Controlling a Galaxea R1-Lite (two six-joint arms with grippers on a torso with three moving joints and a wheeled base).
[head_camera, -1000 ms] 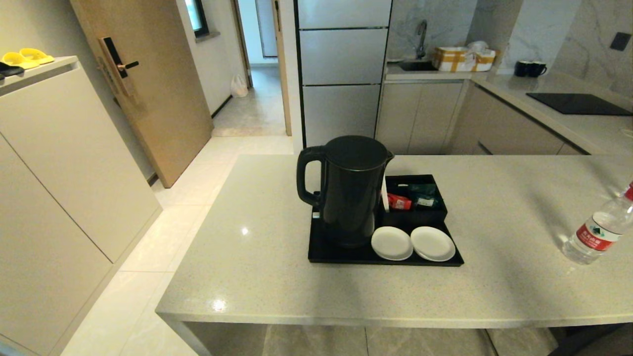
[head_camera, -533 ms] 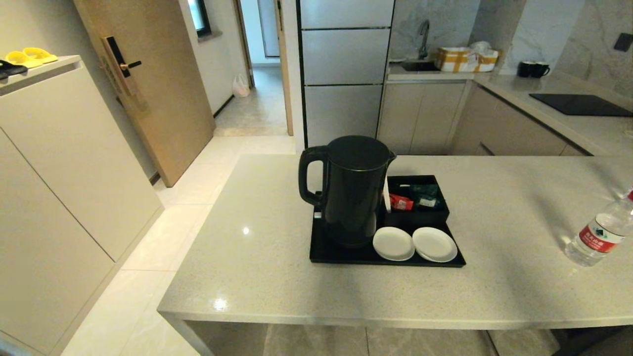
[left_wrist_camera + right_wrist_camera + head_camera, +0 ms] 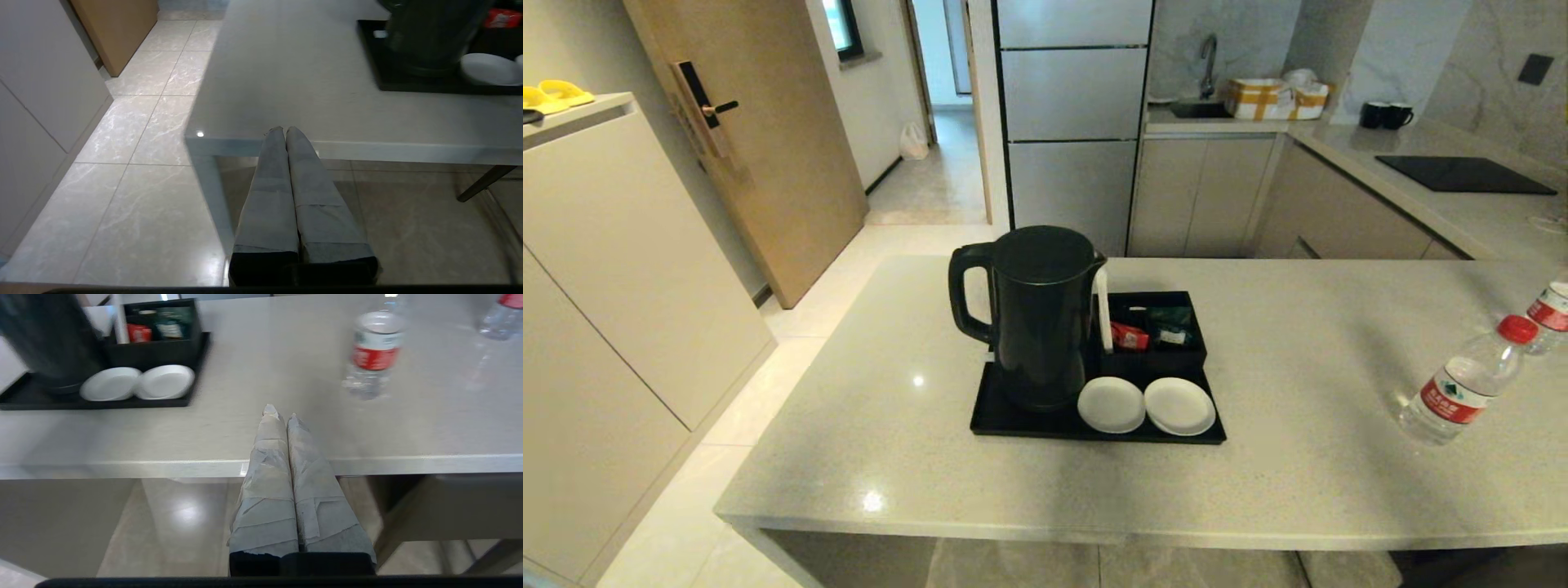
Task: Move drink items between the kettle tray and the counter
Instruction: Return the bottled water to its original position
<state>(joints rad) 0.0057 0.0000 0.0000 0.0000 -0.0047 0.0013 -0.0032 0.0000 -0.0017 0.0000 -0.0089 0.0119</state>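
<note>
Flat black rectangular kettle tray (image 3: pixel 1013 423) on the beige speckled stone surface (image 3: pixel 1307 482); two clear red-capped water bottles (image 3: pixel 1462 381) stand well apart from it. Left gripper (image 3: pixel 284 130) and right gripper (image 3: pixel 281 413): jaws clenched, empty, near the surface's edge.

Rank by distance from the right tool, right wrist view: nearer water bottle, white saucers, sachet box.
From the shut right tool, below the counter edge:
1. Nearer water bottle, standing on the counter beside the tray.
2. White saucers, front of the black tray, other side.
3. Sachet box, behind the saucers.
</note>
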